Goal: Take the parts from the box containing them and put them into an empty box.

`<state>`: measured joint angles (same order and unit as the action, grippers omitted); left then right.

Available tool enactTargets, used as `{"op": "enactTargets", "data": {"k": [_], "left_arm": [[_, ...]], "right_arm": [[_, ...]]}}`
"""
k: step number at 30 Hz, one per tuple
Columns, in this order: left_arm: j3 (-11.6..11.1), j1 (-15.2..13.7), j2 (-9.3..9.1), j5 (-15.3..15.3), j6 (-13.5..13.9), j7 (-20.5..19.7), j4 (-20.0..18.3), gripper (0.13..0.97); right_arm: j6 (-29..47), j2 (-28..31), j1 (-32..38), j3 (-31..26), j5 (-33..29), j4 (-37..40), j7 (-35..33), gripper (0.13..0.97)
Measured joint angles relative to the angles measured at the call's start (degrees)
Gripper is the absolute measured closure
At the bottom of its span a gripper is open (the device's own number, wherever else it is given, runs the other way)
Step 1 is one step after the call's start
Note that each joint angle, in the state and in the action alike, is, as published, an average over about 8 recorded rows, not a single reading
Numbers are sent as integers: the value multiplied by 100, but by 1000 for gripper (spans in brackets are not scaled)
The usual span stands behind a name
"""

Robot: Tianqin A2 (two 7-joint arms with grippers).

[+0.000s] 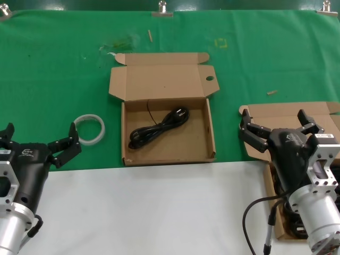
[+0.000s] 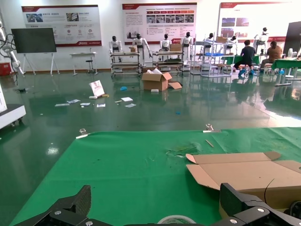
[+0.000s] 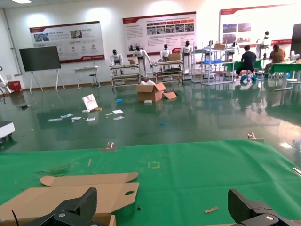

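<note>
A green cloth is covering the far part of the work surface, and a white surface is showing along the near edge. A white tape ring is lying flat on the cloth near the 9 o'clock side. A small wooden stick is lying toward 12 o'clock, and a second short stick is lying at about 3 o'clock. Metal clips are gripping the far edge of the cloth. Beyond the table, papers are lying scattered on a glossy green floor, and an open carton is standing among them.
</note>
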<state>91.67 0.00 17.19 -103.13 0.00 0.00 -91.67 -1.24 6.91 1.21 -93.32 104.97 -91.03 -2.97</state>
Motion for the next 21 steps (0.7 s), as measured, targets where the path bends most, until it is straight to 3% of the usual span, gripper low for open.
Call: {"op": "enactTargets", "data": {"k": [21], "left_arm": [[0, 0, 0, 0, 0, 0, 0, 132]], "right_arm": [[0, 0, 0, 0, 0, 0, 0, 129]]}}
